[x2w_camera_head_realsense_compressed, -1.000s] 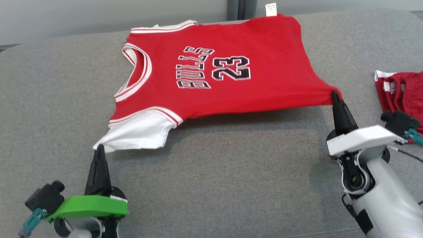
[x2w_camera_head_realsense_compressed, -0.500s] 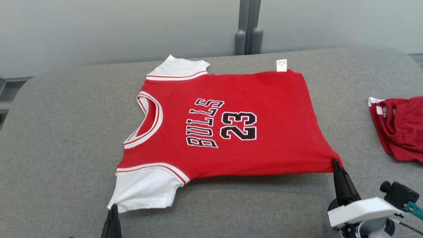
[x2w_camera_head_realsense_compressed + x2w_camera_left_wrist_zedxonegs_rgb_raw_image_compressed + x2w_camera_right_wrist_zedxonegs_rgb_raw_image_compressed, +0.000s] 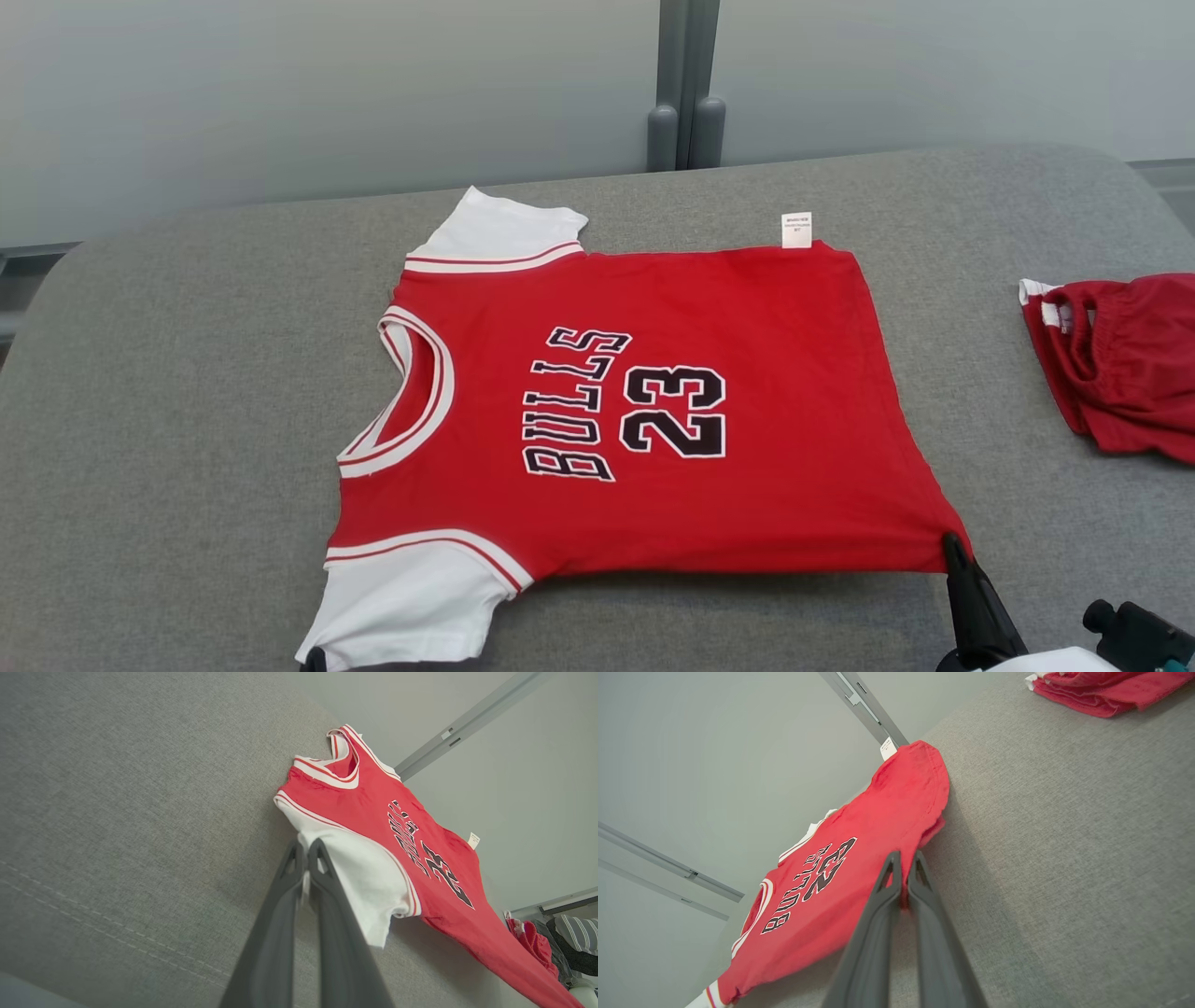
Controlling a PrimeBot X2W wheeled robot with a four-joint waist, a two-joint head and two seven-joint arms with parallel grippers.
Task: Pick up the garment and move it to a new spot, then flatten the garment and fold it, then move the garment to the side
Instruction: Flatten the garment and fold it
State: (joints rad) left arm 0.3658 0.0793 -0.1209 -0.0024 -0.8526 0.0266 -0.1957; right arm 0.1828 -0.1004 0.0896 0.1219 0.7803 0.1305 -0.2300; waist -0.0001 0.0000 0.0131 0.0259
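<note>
**A:** What has changed?

**B:** The head camera has tipped upward. More of the pale wall [image 3: 327, 93] shows now, and the red jersey [image 3: 747, 373] sits lower in view. It lies spread chest-up on the grey fabric cushion [image 3: 187, 420].

**A:** And the room?

**B:** A grey vertical post [image 3: 686, 84] splits the wall beyond the jersey. A bundled red garment [image 3: 1120, 373] lies well to the jersey's right.

**A:** Any writing?

**B:** "BULLS" [image 3: 569, 406] and "23" [image 3: 674, 411], black edged in white, on the jersey's chest. The white tag [image 3: 796, 231] at its far hem corner has print too small to read.

**A:** Grippers?

**B:** The left gripper [image 3: 306, 845] pinches the jersey's near white sleeve [image 3: 355, 868]. The right gripper [image 3: 906, 858] is clamped on its near hem corner.
</note>
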